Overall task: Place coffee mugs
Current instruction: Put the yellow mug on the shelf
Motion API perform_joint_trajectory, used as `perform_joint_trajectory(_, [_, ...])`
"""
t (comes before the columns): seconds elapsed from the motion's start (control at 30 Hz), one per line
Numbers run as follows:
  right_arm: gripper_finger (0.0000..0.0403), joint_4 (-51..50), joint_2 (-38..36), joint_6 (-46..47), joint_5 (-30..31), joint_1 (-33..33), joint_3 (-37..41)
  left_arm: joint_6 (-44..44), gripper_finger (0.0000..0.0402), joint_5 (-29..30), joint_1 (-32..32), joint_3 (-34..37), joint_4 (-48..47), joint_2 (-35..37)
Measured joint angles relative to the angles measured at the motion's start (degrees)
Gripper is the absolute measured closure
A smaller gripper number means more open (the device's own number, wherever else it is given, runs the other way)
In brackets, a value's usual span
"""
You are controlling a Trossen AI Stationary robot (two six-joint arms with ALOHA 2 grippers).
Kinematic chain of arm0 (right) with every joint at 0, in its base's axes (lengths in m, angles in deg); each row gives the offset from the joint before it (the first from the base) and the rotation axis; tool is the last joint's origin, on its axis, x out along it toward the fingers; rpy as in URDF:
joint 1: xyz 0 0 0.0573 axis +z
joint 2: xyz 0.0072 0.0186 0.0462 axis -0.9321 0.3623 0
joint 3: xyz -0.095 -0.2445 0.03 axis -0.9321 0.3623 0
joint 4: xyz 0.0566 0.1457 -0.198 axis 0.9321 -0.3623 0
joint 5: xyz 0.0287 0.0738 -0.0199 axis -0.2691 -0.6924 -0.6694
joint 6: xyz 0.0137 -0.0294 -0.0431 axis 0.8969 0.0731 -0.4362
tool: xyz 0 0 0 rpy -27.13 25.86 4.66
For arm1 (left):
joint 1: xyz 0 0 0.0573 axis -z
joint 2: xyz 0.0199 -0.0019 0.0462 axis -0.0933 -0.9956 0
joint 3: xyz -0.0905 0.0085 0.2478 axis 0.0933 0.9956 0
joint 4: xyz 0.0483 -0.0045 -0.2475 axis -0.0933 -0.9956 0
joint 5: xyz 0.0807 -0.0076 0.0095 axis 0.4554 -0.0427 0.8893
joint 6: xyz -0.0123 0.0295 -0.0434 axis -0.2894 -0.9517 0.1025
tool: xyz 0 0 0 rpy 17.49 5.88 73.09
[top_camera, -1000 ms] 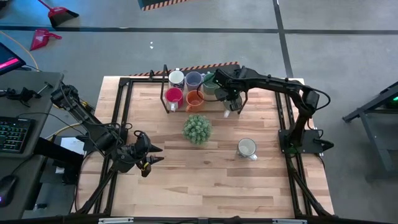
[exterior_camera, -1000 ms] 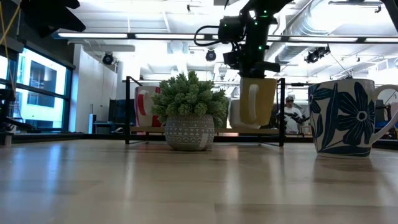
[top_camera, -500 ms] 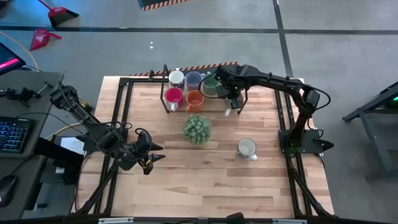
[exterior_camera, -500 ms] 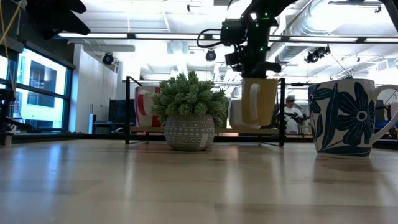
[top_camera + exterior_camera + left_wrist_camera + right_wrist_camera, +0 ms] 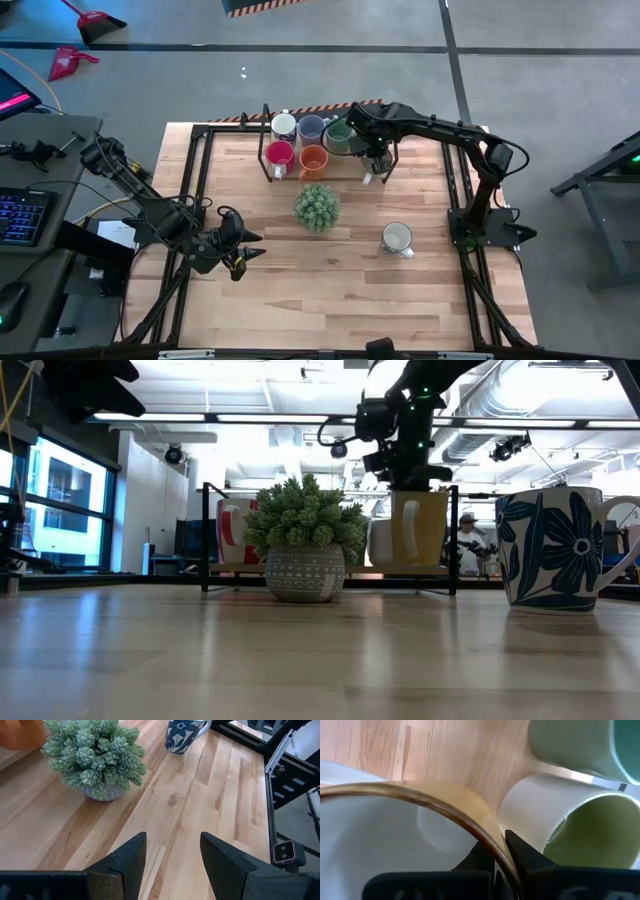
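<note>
While the left gripper (image 5: 243,255) waits with fingers apart near the table's (image 5: 330,290) left edge, the right gripper (image 5: 374,165) pinches a yellow mug's (image 5: 420,528) rim by the rack (image 5: 268,165) at the far edge.

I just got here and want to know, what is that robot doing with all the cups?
The right pincer is shut on a yellowish mug, holding it over the black rack at the table's far edge, beside the mugs already there. A blue-flowered mug waits on the table near a small plant. The left pincer rests open, empty.
</note>
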Motion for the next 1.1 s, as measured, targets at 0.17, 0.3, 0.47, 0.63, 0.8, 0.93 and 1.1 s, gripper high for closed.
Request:
perform_joint_trajectory(0.17, [0.0403,0.08,0.94,-0.17,0.67,0.00,-0.14,0.43,0.0227,-0.02,0.00,0.03,0.02,0.02])
perform_joint_trajectory(0.3, [0.0403,0.19,0.99,-0.36,0.94,-0.01,-0.17,0.52,0.0227,-0.15,0.00,0.04,0.02,0.02])
perform_joint_trajectory(0.47, [0.0403,0.13,1.07,-0.15,0.59,-0.71,-0.17,0.52,0.0227,-0.17,0.00,0.04,0.02,0.02])
perform_joint_trajectory(0.63, [0.0403,0.14,1.09,-0.15,0.82,-1.01,-0.15,0.52,0.0227,-0.15,0.00,0.03,0.02,0.02])
perform_joint_trajectory(0.8, [0.0403,0.27,1.13,-0.15,0.62,-1.60,-0.10,0.52,0.0227,-0.15,0.00,0.04,0.02,0.02])
perform_joint_trajectory(0.93, [0.0403,0.29,1.18,-0.15,0.40,-2.09,-0.09,0.52,0.0227,-0.13,0.00,0.02,0.02,0.01])
perform_joint_trajectory(1.1, [0.0402,1.40,1.13,-0.15,1.69,-2.37,-0.13,0.52,0.0227,-0.12,0.00,0.04,0.02,0.01])
